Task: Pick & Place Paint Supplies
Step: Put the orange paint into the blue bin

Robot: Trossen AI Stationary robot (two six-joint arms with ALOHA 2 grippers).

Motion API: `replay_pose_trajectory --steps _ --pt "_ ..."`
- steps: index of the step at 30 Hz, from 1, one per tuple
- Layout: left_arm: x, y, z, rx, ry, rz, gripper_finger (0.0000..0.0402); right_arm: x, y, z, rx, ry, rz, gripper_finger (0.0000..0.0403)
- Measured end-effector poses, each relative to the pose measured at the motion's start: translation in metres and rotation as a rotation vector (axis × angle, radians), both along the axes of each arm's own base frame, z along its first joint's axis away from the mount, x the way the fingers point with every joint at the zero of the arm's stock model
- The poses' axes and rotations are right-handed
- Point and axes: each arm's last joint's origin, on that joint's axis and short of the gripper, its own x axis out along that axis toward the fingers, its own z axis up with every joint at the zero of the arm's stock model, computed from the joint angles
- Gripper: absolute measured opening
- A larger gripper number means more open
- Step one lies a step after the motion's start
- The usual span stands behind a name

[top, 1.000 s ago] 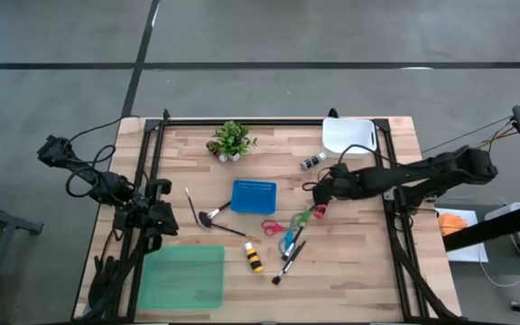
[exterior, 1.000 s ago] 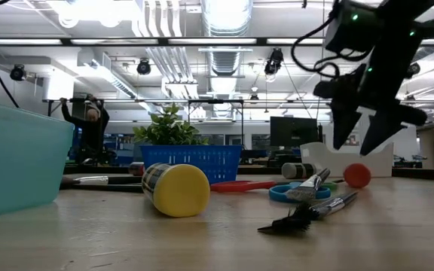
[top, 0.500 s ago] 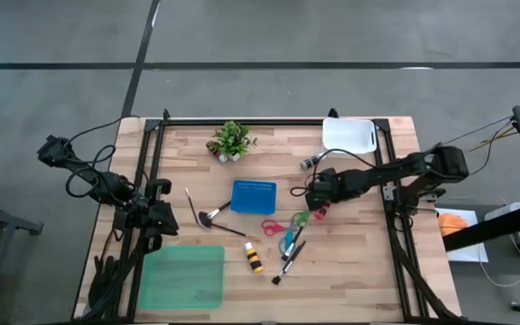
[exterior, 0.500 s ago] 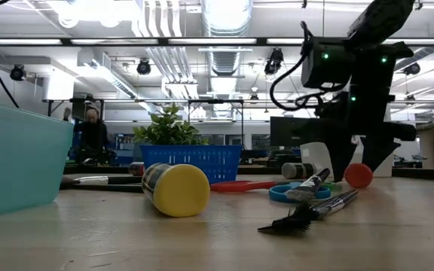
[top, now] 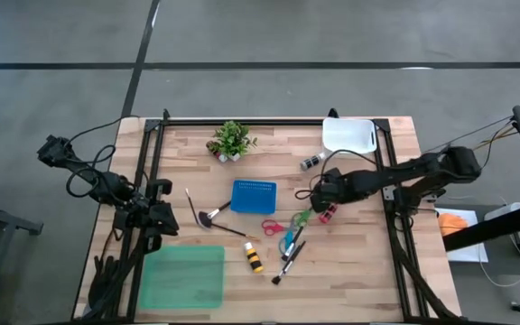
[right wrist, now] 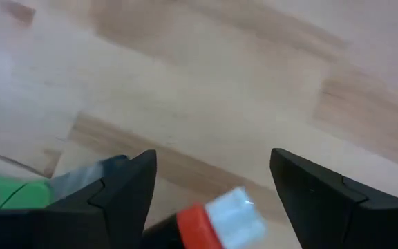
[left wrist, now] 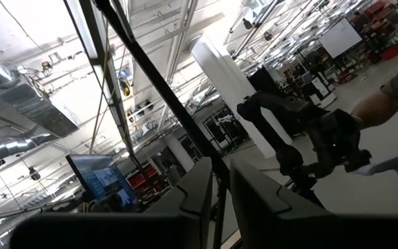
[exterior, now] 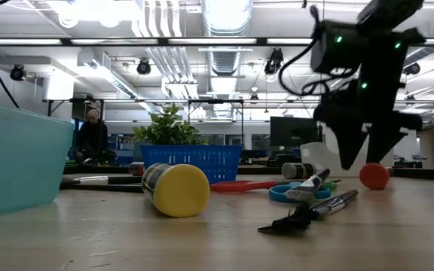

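Scanning from the left, we find the left gripper [top: 156, 219] parked at the table's left edge, just above the translucent green plastic bin [top: 184, 276]; its fingers are nearly closed. We judge the bin to be the likely destination, though nothing lies in it that we can see. Next come a thin dark-handled brush [top: 213, 215], a blue perforated plastic basket [top: 254, 196], a yellow paint bottle [top: 255, 258] lying on its side, and a cluster of red-handled scissors [top: 272, 227] and further brushes. The right gripper [top: 321, 196] is low over the wooden table [top: 359, 262], fingers spread wide and holding nothing, straddling the small red paint bottle [right wrist: 220, 217], which lies on the wood just beside the green-handled scissors [right wrist: 9, 193]. We judge this placement to be preparation for closing on that bottle.
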Motion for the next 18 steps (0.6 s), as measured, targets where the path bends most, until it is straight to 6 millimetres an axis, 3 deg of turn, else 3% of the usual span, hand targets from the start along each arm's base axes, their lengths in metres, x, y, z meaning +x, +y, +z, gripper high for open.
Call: replay_pose_trajectory --steps 8,14,18 --pt "0.0 0.0 0.0 -0.012 0.008 -0.005 0.0061 -0.031 0.043 0.028 0.023 -0.111 -0.014 0.0283" --pt "-0.001 -0.001 0.001 -0.009 -0.002 -0.035 0.0061 -0.04 0.074 0.024 0.04 -0.2 -0.068 0.0283" --pt "-0.001 -0.002 0.001 -0.001 -0.015 -0.074 0.0061 -0.036 0.079 0.018 0.06 -0.213 -0.098 0.0283"
